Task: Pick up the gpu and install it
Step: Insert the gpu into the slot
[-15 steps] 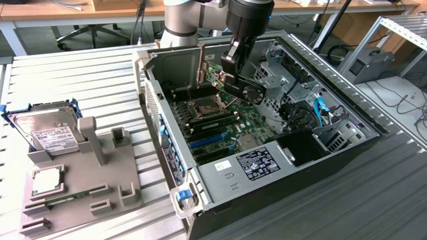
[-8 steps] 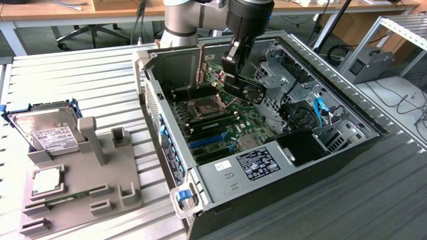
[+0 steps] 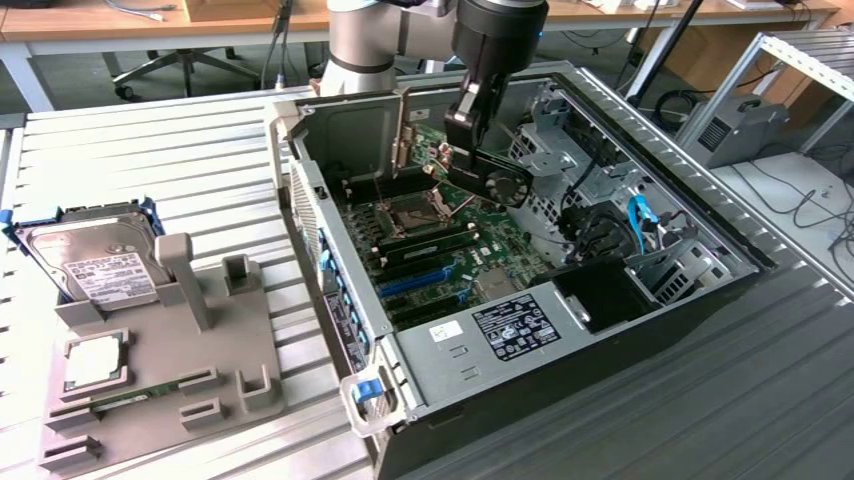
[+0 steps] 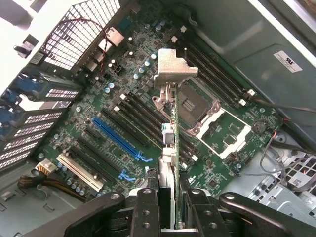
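Gpu edge-on in hand — clear above motherboard

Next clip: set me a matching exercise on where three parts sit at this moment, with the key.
Things:
1. gpu
2. hard drive
3. long blue slot

Places:
A. resting on the grey stand, outside the computer case
B. on the motherboard, with nothing plugged in
C. clamped in the gripper, above the motherboard

Pairs: 1-C, 2-A, 3-B
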`<state>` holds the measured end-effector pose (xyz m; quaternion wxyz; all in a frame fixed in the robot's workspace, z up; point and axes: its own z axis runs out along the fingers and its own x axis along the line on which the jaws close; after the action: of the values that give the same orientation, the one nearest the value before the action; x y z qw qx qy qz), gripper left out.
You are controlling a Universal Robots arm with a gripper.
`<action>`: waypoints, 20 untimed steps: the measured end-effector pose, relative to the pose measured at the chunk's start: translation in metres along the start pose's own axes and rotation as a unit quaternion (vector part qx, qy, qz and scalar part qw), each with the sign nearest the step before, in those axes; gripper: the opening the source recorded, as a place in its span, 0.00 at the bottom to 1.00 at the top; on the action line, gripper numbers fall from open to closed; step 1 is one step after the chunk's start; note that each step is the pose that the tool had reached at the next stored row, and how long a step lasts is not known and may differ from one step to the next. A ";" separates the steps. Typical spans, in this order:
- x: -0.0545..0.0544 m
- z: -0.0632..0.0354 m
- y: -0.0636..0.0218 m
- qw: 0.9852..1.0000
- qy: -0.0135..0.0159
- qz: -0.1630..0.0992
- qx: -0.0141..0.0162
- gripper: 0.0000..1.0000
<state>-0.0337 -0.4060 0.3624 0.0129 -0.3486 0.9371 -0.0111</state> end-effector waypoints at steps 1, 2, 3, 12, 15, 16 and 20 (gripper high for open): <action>0.000 0.0000 0.0000 1.000 0.000 -0.002 0.000 0.26; 0.000 0.0000 0.0000 1.000 0.000 -0.003 0.000 0.26; 0.000 0.0000 0.0000 1.000 0.000 -0.004 0.000 0.26; 0.000 0.0000 0.0000 1.000 0.000 -0.014 0.000 0.26; 0.000 0.0000 0.0000 1.000 0.000 -0.018 0.000 0.26; 0.000 0.0000 0.0000 1.000 -0.001 -0.020 0.000 0.26; 0.000 0.0000 0.0000 1.000 -0.001 -0.025 0.000 0.26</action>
<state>-0.0337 -0.4060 0.3624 0.0131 -0.3718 0.9281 -0.0108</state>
